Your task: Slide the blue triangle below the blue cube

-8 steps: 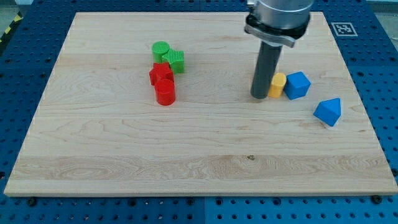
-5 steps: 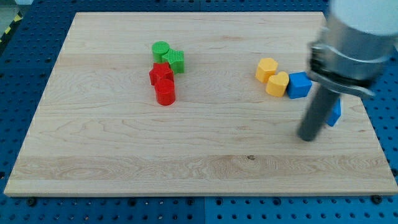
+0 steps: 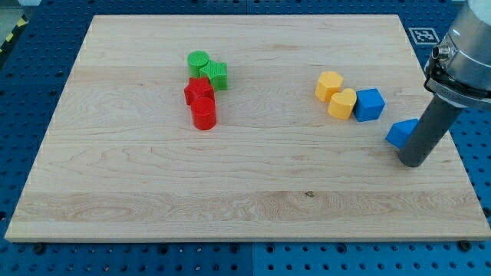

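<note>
My tip point(image 3: 412, 162) shifted right, now against blue triangle point(image 3: 400, 133), blue cube point(image 3: 369, 103) nearby

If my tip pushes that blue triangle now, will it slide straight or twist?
The blue triangle looks small, rigid and flat-based, so it probably slides rather than rolls. My tip sits at its right, lower edge; an off-centre push against angled faces may twist it. The smooth wooden board suggests little drag.

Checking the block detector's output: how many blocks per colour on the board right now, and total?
Green: 2, a cylinder and a second green block
Red: 2, one red block and a red cylinder
Yellow: 2, one and another
Blue: 2, the blue cube and the blue triangle, partly hidden behind my tip
Total: 8
</note>
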You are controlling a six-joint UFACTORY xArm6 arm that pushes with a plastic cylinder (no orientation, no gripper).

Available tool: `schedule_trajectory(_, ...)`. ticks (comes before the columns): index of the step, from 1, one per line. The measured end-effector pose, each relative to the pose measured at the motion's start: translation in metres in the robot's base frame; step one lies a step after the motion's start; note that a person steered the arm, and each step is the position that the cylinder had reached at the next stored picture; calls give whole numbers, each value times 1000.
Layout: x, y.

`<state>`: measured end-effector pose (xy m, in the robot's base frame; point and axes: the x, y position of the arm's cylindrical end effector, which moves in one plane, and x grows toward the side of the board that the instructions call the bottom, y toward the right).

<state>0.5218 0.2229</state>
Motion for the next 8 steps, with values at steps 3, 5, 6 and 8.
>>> schedule_trajectory(3,18,15)
schedule_trajectory(5,22,55)
schedule_trajectory(6,12,55)
schedule_trajectory(8,-32,8)
